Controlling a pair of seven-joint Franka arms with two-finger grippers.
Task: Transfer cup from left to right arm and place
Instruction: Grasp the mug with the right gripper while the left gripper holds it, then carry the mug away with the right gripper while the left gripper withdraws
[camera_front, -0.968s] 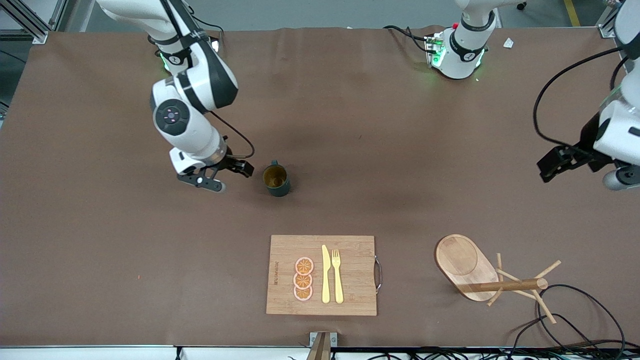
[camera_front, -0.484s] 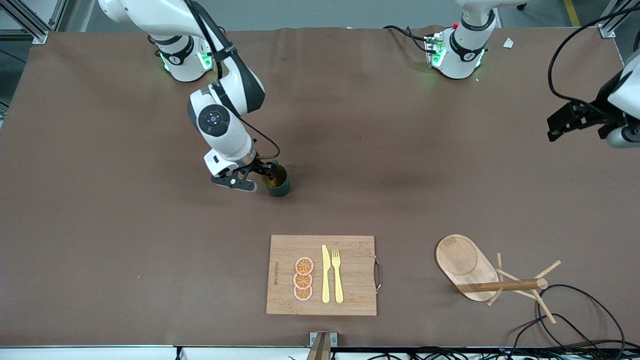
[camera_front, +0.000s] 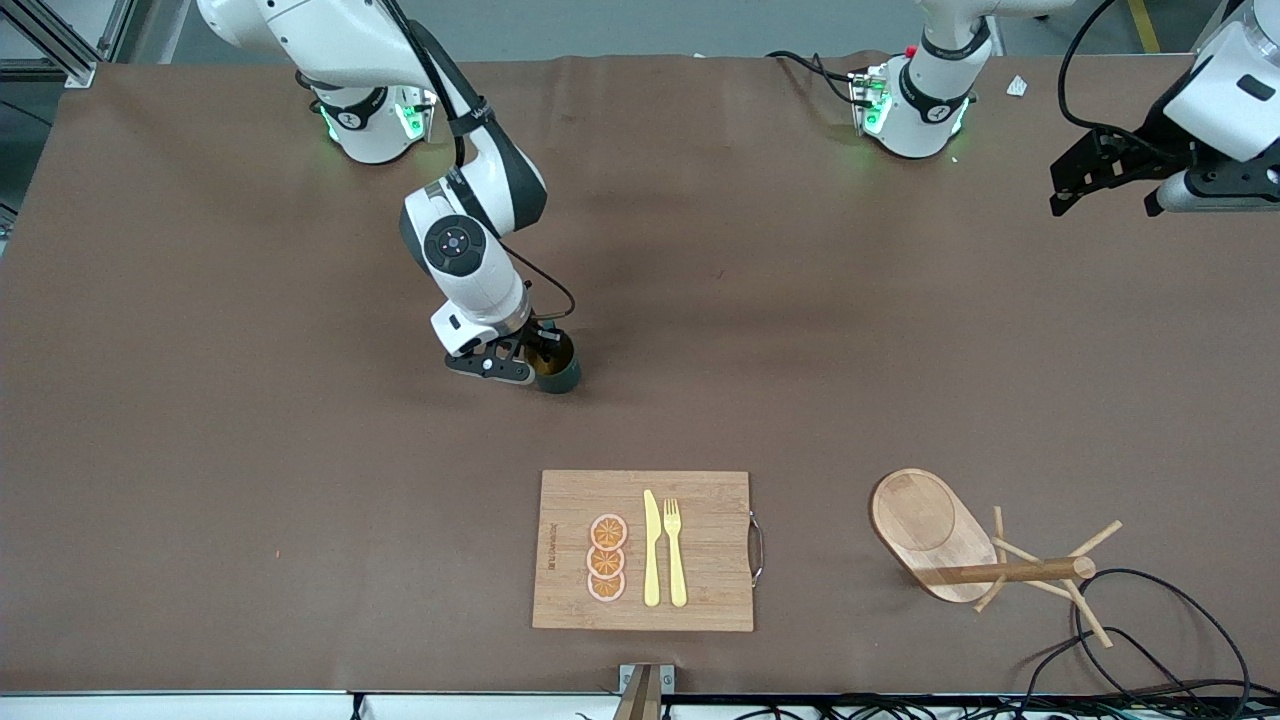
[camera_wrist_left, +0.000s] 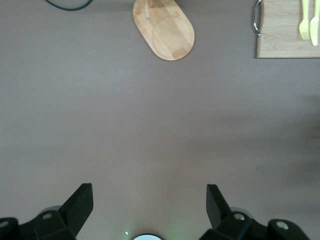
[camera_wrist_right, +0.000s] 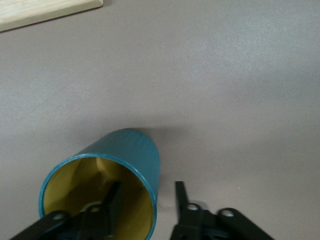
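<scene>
The cup (camera_front: 566, 378), dark teal with a yellow inside, stands upright near the table's middle. My right gripper (camera_front: 536, 358) is down at it, open. In the right wrist view one finger (camera_wrist_right: 113, 200) is inside the cup (camera_wrist_right: 136, 150) and the other is outside its wall, with a gap showing beside the outer finger; the right gripper (camera_wrist_right: 146, 194) straddles the rim. The cup's handle is hidden. My left gripper (camera_front: 1062, 196) hangs in the air over the left arm's end of the table, open and holding nothing (camera_wrist_left: 150, 194).
A wooden cutting board (camera_front: 710, 540) with orange slices, a yellow knife and a fork lies nearer the front camera than the cup. A wooden peg rack (camera_front: 925, 525) lies tipped over toward the left arm's end, with cables beside it at the table's corner.
My right gripper moved sideways to the cup and lowered over its rim, and its fingers have narrowed. My left arm drew back and up toward its base's side of the table.
</scene>
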